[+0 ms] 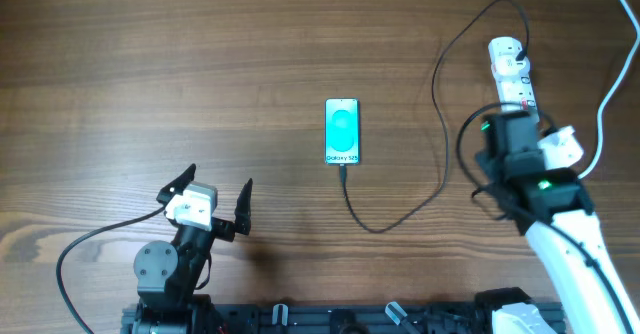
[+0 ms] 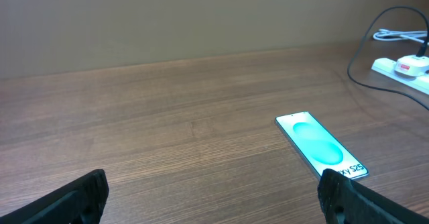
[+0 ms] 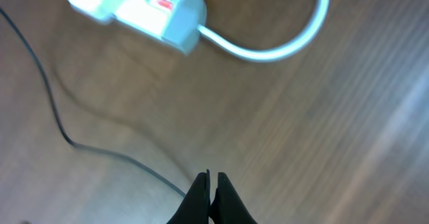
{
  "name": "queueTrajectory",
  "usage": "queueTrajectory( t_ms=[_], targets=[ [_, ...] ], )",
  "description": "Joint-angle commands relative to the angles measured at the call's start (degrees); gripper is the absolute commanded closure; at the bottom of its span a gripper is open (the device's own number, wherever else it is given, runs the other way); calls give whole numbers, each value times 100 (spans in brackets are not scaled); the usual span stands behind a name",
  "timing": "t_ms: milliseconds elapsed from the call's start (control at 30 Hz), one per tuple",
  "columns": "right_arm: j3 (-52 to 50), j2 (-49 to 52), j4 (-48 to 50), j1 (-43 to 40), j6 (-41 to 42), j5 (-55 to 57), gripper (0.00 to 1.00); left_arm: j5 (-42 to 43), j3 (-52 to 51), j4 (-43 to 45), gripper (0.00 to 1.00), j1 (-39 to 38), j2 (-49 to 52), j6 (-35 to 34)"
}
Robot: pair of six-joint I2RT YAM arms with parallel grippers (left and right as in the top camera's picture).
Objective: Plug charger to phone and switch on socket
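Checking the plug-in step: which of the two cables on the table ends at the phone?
The thin black charger cable: it curves to the phone's lower edge. The thick white cord leaves the socket instead.

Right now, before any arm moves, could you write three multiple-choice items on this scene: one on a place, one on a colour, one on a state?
1. Where does the phone lie? A. on the table, apart from the socket. B. on the socket. C. leaning against the socket.
2. What colour is its screen? A. red. B. cyan. C. black.
3. How is the right end effector? A. wide open. B. shut on the phone. C. shut, empty.
Answers: 1 A, bare table shows between them; 2 B, it glows cyan; 3 C, its fingers press together.
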Motion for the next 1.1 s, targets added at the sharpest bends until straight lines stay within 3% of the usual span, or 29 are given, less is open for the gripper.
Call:
queueTrajectory(
  t_ms=[0, 233, 433, 633, 1067],
  targets=[
    [55, 323, 610, -986, -1261, -916, 96, -13, -68, 20, 0, -24, 2, -57],
    [83, 1318, 2127, -2061, -2079, -2092, 96, -13, -68, 17, 0, -24, 2, -57],
    [533, 2485, 2717, -2070, -2212, -1919, 96, -13, -68, 20, 0, -24, 2, -57],
    [1628, 3755, 2874, -2074, -2437, -1156, 96, -13, -68, 20, 0, -24, 2, -57],
    [2068, 4732, 3814, -2072, -2710, -907, 96, -13, -68, 20, 0, -24, 2, -57]
  ],
)
